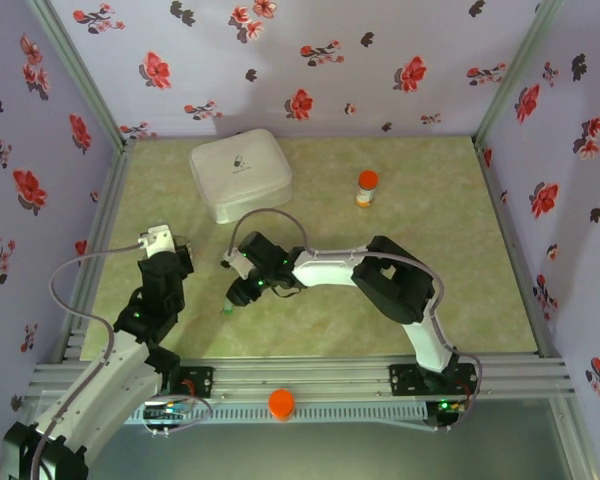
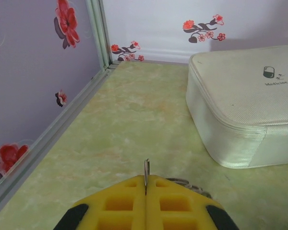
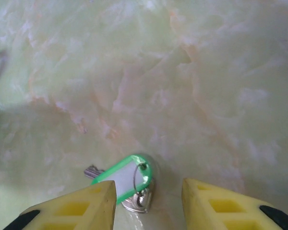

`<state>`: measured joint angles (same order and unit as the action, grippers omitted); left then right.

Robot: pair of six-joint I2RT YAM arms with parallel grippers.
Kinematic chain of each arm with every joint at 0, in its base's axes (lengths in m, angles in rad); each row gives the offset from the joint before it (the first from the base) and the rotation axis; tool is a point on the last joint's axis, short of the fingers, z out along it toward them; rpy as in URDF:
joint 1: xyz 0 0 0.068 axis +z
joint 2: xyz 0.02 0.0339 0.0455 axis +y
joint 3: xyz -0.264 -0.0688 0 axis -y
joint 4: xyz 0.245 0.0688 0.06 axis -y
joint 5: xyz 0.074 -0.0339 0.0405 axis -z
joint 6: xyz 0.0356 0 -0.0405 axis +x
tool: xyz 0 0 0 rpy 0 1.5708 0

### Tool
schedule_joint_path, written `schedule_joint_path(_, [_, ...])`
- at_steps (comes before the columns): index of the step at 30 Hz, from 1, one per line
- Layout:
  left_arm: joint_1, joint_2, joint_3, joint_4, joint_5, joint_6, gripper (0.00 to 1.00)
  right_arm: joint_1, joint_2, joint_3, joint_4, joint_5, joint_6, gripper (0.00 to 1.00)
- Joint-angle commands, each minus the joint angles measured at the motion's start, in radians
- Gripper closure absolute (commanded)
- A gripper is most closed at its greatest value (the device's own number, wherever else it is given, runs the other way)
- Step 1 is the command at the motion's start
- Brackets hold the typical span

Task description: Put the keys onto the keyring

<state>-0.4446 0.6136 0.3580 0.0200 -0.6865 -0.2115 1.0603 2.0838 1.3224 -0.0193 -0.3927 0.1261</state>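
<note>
Right wrist view: right fingers (image 3: 81, 208) apart, flanking green key (image 3: 126, 175) on table (image 3: 192, 72); left fingers (image 2: 120, 203) clamped on thin metal piece (image 2: 146, 171).

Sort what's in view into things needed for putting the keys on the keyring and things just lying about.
For the job:
- green-tagged key, lying on the table between the fingers of the open right gripper
- keyring, pinched in the shut left gripper

Lying about:
- white medicine case
- orange-capped pill bottle
</note>
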Motion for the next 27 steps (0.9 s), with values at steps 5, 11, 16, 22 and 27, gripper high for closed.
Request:
schedule_joint_path(5, [0.010,-0.010,0.001,0.021,0.010,-0.018,1.00,0.012,0.051,0.058,-0.047,-0.023,-0.003,0.64])
schedule_joint_path(11, [0.009,0.001,0.008,0.017,0.023,-0.011,1.00,0.012,0.073,0.075,-0.040,-0.025,-0.002,0.74])
schedule_joint_path(16, [0.009,0.008,0.014,0.014,0.027,-0.011,1.00,0.015,0.066,0.065,-0.032,-0.009,-0.008,0.91])
schedule_joint_path(22, [0.009,0.016,0.030,0.014,0.055,0.004,1.00,0.012,-0.034,-0.010,0.016,0.003,-0.013,1.00])
schedule_joint_path(27, [0.007,0.014,0.064,0.018,0.144,0.054,1.00,0.003,-0.190,-0.114,0.026,0.031,-0.061,1.00])
